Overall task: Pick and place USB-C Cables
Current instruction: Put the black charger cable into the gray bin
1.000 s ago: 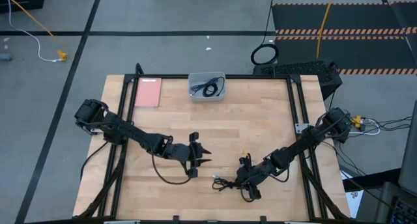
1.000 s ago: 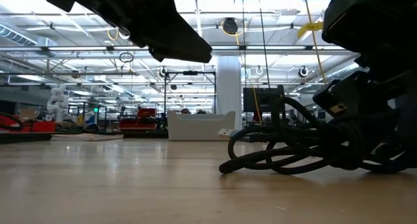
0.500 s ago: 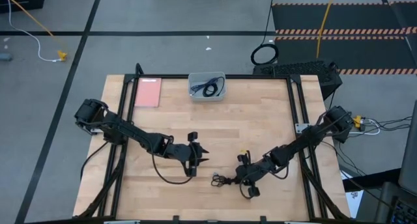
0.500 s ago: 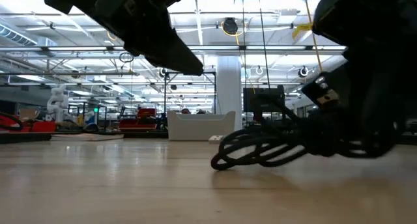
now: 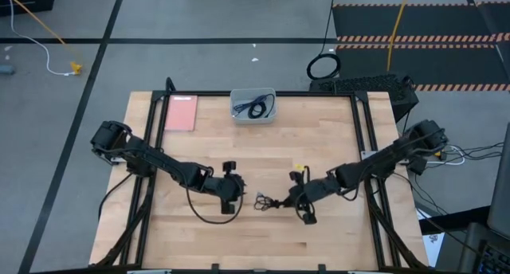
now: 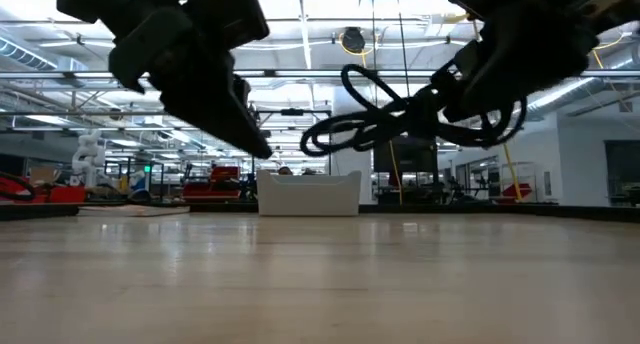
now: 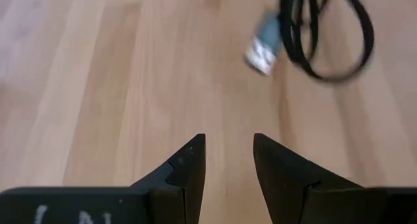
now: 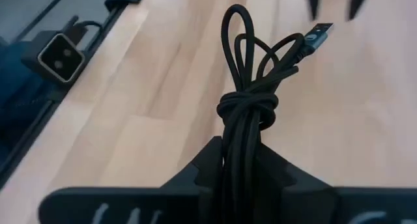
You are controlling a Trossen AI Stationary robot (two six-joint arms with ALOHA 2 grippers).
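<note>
A black USB-C cable point(image 5: 267, 202), bundled and knotted, hangs above the table in my right gripper point(image 5: 287, 202), which is shut on it. Its loops and plug point(image 8: 318, 34) stick out past the fingers. The low view shows the cable point(image 6: 360, 124) well clear of the wood. My left gripper point(image 5: 239, 193) hovers open just left of it, holding nothing, with the plug point(image 7: 264, 48) ahead of its fingers point(image 7: 189, 162). A white tray point(image 5: 236, 115) at the far edge holds other dark cables point(image 5: 256, 107). My right gripper pinches the bundle's several strands point(image 8: 242, 142) between its two fingers, just behind the knot point(image 8: 247, 107). The fingers lie along the bundle. The knot, loops and plug reach out toward my left gripper. The cable is lifted clear of the table.
A pink card point(image 5: 182, 112) lies at the far left of the table, beside the tray. A black frame point(image 5: 360, 131) runs along the table's sides. Bare wood lies between the grippers and the tray.
My right gripper has shut on the black cable and risen, moving toward the far edge and a little left. The cable has left the table and now hangs clear. My left gripper has turned and dropped a little, staying open.
</note>
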